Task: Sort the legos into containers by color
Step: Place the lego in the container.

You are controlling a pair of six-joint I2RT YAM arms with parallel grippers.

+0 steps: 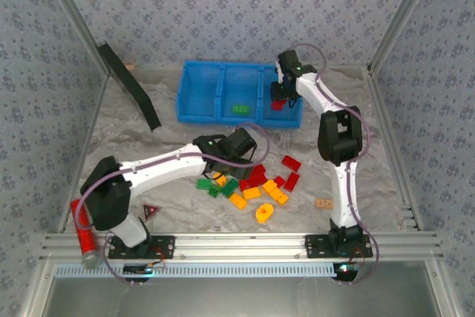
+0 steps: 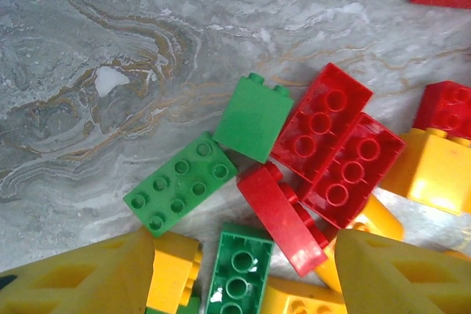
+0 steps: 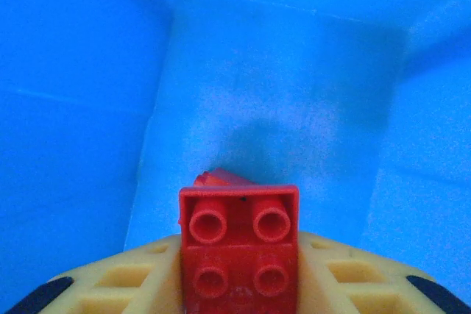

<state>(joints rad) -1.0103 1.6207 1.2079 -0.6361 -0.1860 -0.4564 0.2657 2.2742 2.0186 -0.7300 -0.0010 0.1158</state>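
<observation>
We see the right gripper (image 1: 280, 99) clamped on a small red brick (image 3: 239, 251). The brick sits squarely between the yellow fingers (image 3: 125, 284) with its four round studs turned toward the wrist camera. It is squarish, so it has no long axis to line up. What matters is what lies ahead of the fingertips: the blue floor of the rightmost compartment (image 3: 280, 93) of the three-part blue bin (image 1: 199, 98). A wall rises on either side of the tool, and a sliver of another red piece (image 3: 218, 178) shows just beyond the held brick. We judge that the brick hangs inside that compartment's outline, so letting go should need only a parting of the fingers, with no sideways correction. One green brick (image 1: 240, 109) lies in the middle compartment, beside the tool. The left gripper (image 1: 220, 170) is spread apart and holds nothing. It hovers over the loose pile (image 1: 256, 183), which is much nearer to it than to the right arm. Between and just ahead of its fingers lie a green brick with studs up (image 2: 180, 182), a green square brick tipped on its side (image 2: 254, 119) and several red bricks (image 2: 320, 123) touching one another.
</observation>
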